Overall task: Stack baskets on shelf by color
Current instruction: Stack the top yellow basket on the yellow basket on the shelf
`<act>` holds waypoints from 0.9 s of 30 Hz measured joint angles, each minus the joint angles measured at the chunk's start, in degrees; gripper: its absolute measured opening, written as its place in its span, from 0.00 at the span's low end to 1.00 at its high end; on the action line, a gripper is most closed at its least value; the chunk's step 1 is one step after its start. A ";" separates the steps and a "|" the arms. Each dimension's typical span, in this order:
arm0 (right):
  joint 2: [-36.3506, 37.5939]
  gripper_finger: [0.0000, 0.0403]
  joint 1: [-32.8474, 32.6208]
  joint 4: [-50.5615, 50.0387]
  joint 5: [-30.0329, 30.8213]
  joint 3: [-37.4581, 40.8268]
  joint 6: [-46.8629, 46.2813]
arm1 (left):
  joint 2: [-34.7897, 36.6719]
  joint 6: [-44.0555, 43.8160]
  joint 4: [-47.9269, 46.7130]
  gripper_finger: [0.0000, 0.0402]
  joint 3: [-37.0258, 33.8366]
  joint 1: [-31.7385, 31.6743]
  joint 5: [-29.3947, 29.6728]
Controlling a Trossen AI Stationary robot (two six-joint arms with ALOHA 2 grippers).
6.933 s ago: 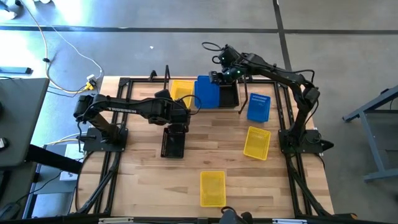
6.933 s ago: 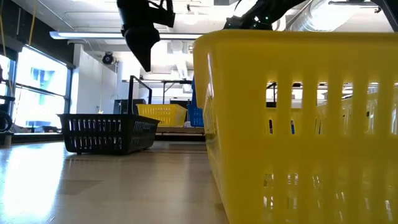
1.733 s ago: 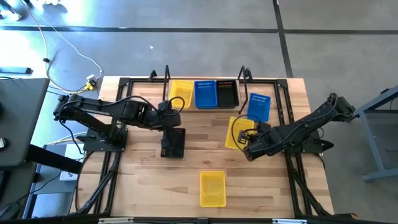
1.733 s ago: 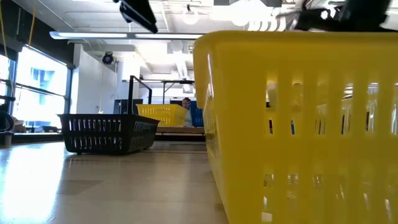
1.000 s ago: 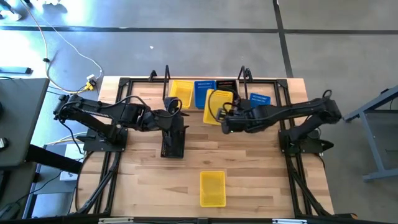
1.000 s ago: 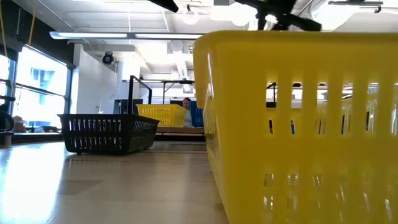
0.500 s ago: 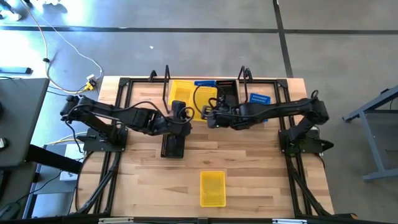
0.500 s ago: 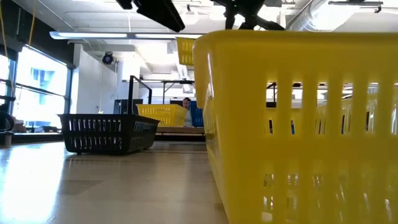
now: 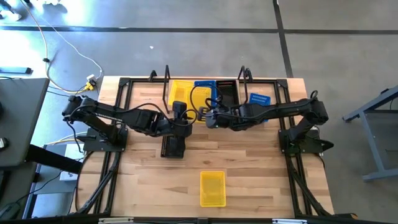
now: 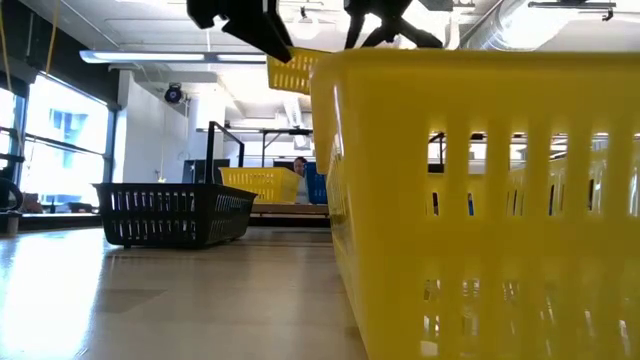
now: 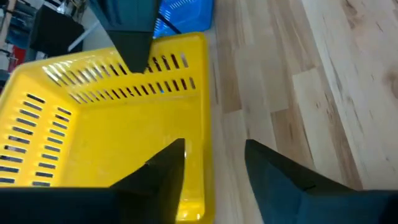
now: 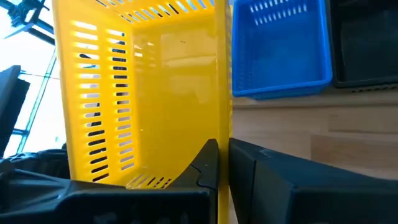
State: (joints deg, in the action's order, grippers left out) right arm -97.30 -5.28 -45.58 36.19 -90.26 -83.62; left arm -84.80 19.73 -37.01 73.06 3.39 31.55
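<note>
here both arms meet over the middle of the tabletop [image 9: 261,162], just in front of the shelf [image 9: 244,78]. the right gripper [image 12: 222,163] has its jaws clamped on the thin wall of a yellow basket [image 9: 200,103], holding it up in the air and tilted, as the low view shows the same basket [image 10: 292,72] hanging above the tabletop. the left gripper [image 11: 212,163] is at the opposite end of that basket; its jaws stand apart, one finger inside the basket and the other outside the wall, not pressed onto it.

on the shelf sit another yellow basket [image 9: 179,91] at the left end, a blue basket [image 9: 205,85] in the middle and a black basket [image 9: 227,91] at the right end; how many are nested in each spot cannot be told. the right wrist view shows the blue shelf basket [image 12: 280,46] right beside the held yellow one.

a second blue basket [image 9: 259,99] lies on the tabletop just right of the shelf, partly under the right arm. a lone black basket [image 9: 173,147] rests on the tabletop below the left gripper, and a third yellow basket [image 9: 212,188] lies near the front edge, well apart from the rest. a person [image 10: 299,166] shows far off in the room.
</note>
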 joint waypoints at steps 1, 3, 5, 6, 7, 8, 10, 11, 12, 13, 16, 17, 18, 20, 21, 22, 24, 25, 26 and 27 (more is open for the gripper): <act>0.00 0.00 0.00 0.66 0.00 0.00 0.43 | 0.01 0.00 -0.08 0.34 0.00 -0.14 0.02; 0.00 0.00 0.00 2.08 -0.14 0.00 1.80 | 0.01 -0.01 -0.60 0.26 0.00 -0.56 -0.43; 0.00 0.00 0.02 3.35 -0.63 0.00 3.02 | 0.01 -0.02 -1.16 0.18 0.00 -1.21 -1.34; 0.00 0.00 0.00 3.57 -0.83 0.00 3.15 | 0.01 -0.07 -1.33 0.13 0.00 -1.40 -1.34; 0.00 0.00 0.00 3.60 -0.86 0.00 3.39 | 0.01 -0.03 -1.39 0.09 0.00 -1.63 -1.34; 0.00 0.00 0.01 3.65 -0.86 0.00 3.85 | 0.01 -0.02 -1.51 0.05 0.00 -1.85 -1.32; 0.00 0.00 0.05 3.64 -1.56 0.00 4.52 | 0.05 -0.02 -1.88 0.02 0.00 -2.18 -1.33; 0.00 0.00 0.13 3.72 -1.81 0.00 5.02 | 0.26 0.08 -2.22 0.02 0.00 -2.38 -1.35; -0.02 0.01 0.27 3.97 -1.96 0.00 5.47 | 0.47 0.56 -2.52 0.02 0.00 -2.56 -1.51; -0.02 0.01 0.44 4.06 -2.04 0.00 5.88 | 0.58 1.09 -2.68 0.02 0.03 -2.67 -1.63; -0.04 0.05 0.90 4.00 -2.27 0.00 6.32 | 0.81 1.90 -3.72 0.01 0.04 -3.39 -2.70; -0.07 0.07 1.15 4.04 -2.36 0.00 6.51 | 1.13 1.92 -4.16 0.01 0.04 -3.76 -3.35; -0.07 0.09 1.29 4.06 -2.30 0.00 6.57 | 1.37 1.93 -4.42 0.01 0.04 -4.10 -4.11; -0.02 0.14 1.72 4.01 -2.10 0.00 6.64 | 1.54 1.91 -6.23 0.01 0.02 -5.02 -5.52; -0.01 0.17 1.96 4.02 -2.05 0.00 6.65 | 1.75 1.92 -7.18 0.01 -0.05 -5.60 -6.26; 0.06 0.19 2.19 4.01 -2.01 0.00 6.65 | 2.07 1.92 -7.72 0.01 -0.07 -6.16 -6.84; 0.35 0.23 2.60 4.06 -1.80 0.00 6.78 | 2.70 1.92 -8.15 0.00 0.00 -7.54 -8.24; 0.69 0.25 2.78 3.98 -1.85 0.00 7.28 | 3.27 1.96 -8.78 0.00 -0.32 -8.45 -9.33; 1.00 0.27 2.91 4.11 -1.83 0.00 7.93 | 3.95 2.30 -9.11 0.00 -0.92 -9.29 -10.07; 1.42 0.28 3.03 4.23 -1.86 0.00 8.86 | 4.59 2.87 -8.60 0.00 -1.59 -10.03 -10.65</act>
State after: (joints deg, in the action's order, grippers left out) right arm -95.88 -2.25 -41.35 34.33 -90.26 -74.76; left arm -80.22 22.60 -45.62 71.46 -6.65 20.90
